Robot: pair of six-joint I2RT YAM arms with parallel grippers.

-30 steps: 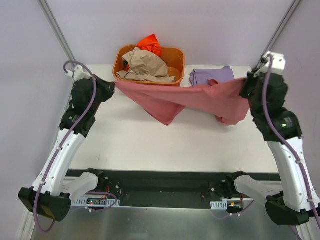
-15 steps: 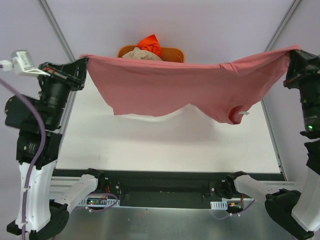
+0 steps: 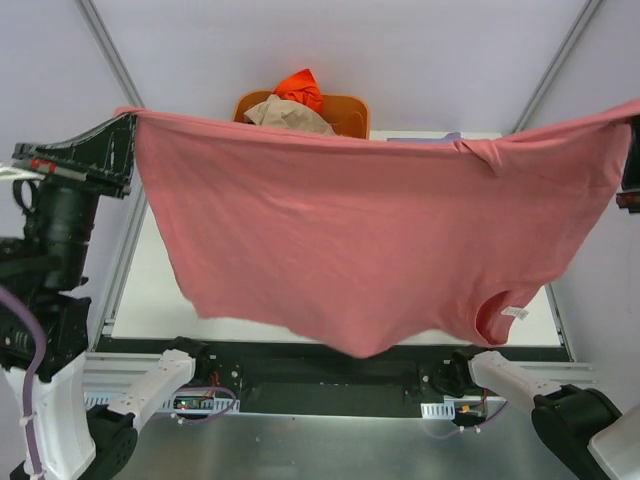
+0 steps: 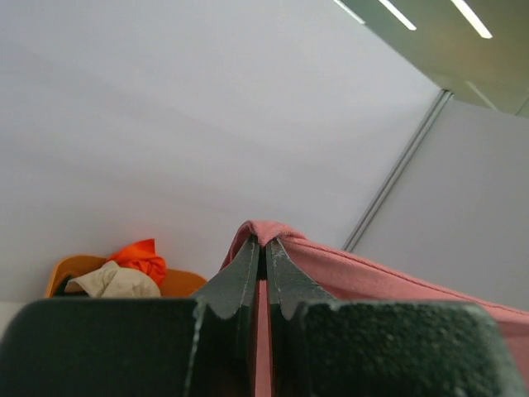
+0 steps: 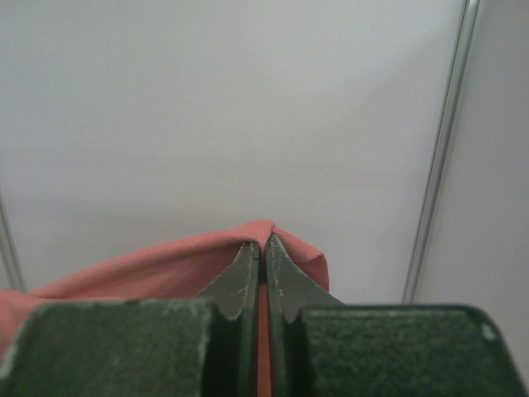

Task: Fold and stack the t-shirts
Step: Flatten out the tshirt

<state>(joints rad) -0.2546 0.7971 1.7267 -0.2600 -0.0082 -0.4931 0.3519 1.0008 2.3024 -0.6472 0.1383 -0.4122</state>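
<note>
The dusty rose-red t-shirt [image 3: 370, 230] hangs spread wide in the air between both arms, its lower hem and neck opening drooping toward the near table edge. My left gripper [image 3: 128, 120] is shut on its left top corner; in the left wrist view [image 4: 265, 244] cloth is pinched between the jaws. My right gripper [image 5: 264, 241] is shut on the right top corner, at the frame's right edge in the top view. A sliver of the lavender purple t-shirt [image 3: 432, 139] shows on the table behind. Tan [image 3: 285, 115] and bright orange [image 3: 300, 88] t-shirts lie in the tub.
The rigid orange plastic tub [image 3: 348, 103] stands at the table's far edge, also in the left wrist view [image 4: 74, 269]. The white table [image 3: 140, 290] shows at the left under the hanging shirt. Frame poles rise at both back corners.
Both arms rose and drew toward the camera, lifting the rose-red t-shirt off the table and stretching it out flat. It now covers most of the table and the lavender shirt.
</note>
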